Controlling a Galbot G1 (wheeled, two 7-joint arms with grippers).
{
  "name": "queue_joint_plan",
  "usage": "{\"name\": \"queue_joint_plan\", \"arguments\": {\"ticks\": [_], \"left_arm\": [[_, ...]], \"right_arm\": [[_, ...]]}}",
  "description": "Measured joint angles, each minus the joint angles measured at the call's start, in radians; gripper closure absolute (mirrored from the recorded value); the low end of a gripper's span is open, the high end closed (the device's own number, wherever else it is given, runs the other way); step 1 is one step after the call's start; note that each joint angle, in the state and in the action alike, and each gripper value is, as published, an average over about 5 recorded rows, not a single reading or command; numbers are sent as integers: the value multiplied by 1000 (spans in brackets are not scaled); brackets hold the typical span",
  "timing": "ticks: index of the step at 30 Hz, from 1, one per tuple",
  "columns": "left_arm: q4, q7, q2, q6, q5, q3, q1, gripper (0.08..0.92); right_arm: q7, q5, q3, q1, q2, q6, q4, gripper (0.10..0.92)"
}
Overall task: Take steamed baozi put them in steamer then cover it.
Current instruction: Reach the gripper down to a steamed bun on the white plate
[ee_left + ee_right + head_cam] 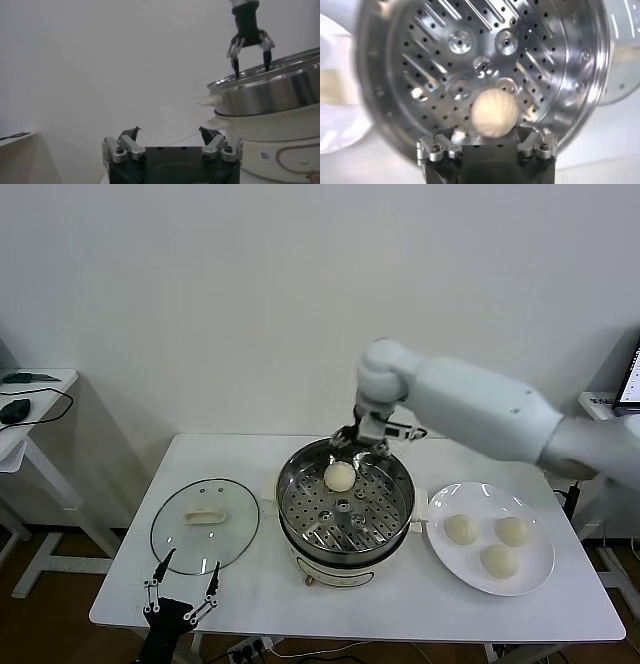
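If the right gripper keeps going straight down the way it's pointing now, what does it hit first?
Most likely the baozi lying on the steamer's perforated tray: the right gripper points down with open fingers, and the bun lies almost directly ahead. Depth is unclear; slightly off, it meets the tray.

I see one cream-white baozi (340,476) resting on the perforated tray of the shiny round steamer (390,529), toward its far side. Three more baozi (462,529) lie on the plate to the right. The glass cover (205,524) lies flat, handle up, left of the steamer.
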Motion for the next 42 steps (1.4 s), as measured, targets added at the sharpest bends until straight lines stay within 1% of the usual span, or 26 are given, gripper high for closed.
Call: {"name": "queue_joint_plan", "arguments": {"ticks": [8,14,19,25,33,42], "left_arm": [[-3,0,3,0,3,14,-3,177],[-4,0,2,2,6,25,-3,177],[-5,-1,1,2,8,28,3,177],[-3,-2,-1,2,8,19,1,177],[-5,-2,1,1,7,4,1,177],[2,-2,1,-1,6,-3,-4,177]], "right_arm": [[-11,271,-102,90,-196,-256,3,203],[13,374,-178,83,-331,-384,11,203],[50,395,-196,24,-400,-445,-2,203],[101,384,-170,-75,-432,-493,-29,203],[170,357,-118,-196,-420,-529,-73,203],[209,328,-73,-291,-386,-546,-129,203]]}}
